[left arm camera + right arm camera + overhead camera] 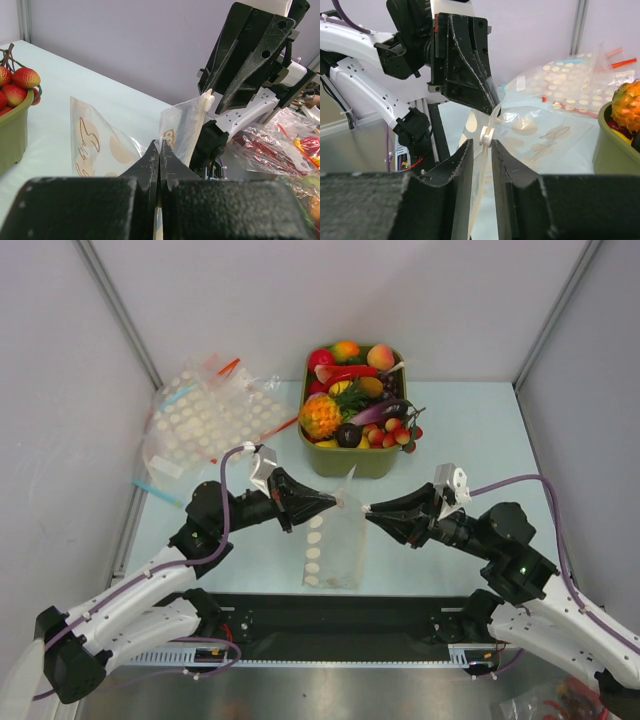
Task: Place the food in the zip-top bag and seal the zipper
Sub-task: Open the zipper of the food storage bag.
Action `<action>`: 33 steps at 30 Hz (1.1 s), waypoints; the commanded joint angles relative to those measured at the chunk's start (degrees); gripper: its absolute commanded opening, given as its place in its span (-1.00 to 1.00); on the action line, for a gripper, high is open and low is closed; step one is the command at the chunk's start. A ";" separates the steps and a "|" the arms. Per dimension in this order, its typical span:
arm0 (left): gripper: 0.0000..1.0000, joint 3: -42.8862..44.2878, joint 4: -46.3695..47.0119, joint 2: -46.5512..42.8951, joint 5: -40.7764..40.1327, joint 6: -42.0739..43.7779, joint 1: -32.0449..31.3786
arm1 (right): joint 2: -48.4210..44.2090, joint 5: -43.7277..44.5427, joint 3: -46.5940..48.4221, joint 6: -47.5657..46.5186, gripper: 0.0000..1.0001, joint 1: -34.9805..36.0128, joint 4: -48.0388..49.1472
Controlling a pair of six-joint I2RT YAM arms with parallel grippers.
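The zip-top bag [338, 540] is clear with pale printed dots and hangs between my two grippers in front of the bin. My left gripper [338, 500] is shut on the bag's top edge, with thin plastic pinched between its tips [160, 142]. My right gripper [368, 510] faces it. Its jaws [479, 142] stand a little apart around the pale zipper [481, 185], with the white slider [485, 135] at their tips. The food fills the green bin [372, 462]: pineapple [320, 417], red berries [395, 432], dark purple piece [348, 435]. I see no food in the bag.
A heap of white-dotted clear bags [205, 415] with red and blue strips lies at the back left. White walls close in the table on three sides. More bagged items [560, 705] lie off the table at the lower right.
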 commanded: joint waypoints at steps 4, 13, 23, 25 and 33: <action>-0.99 2.03 2.55 0.16 0.64 -0.09 -0.35 | 0.87 -0.58 0.20 0.47 -0.41 -0.19 3.08; -0.99 2.03 2.82 0.51 1.08 -0.26 -0.43 | 0.95 -0.50 0.29 0.47 -0.67 -0.19 3.09; -0.99 2.20 2.91 1.21 1.52 -0.44 -0.61 | 1.22 -0.76 0.38 0.56 -0.74 -0.19 3.09; -0.77 2.38 2.73 1.13 1.61 -0.35 -0.70 | 1.39 -0.50 0.46 0.64 -0.95 -0.19 3.00; 0.58 0.89 3.34 -1.25 0.11 1.14 -0.70 | 4.99 -3.74 2.22 1.87 -1.00 -0.19 2.12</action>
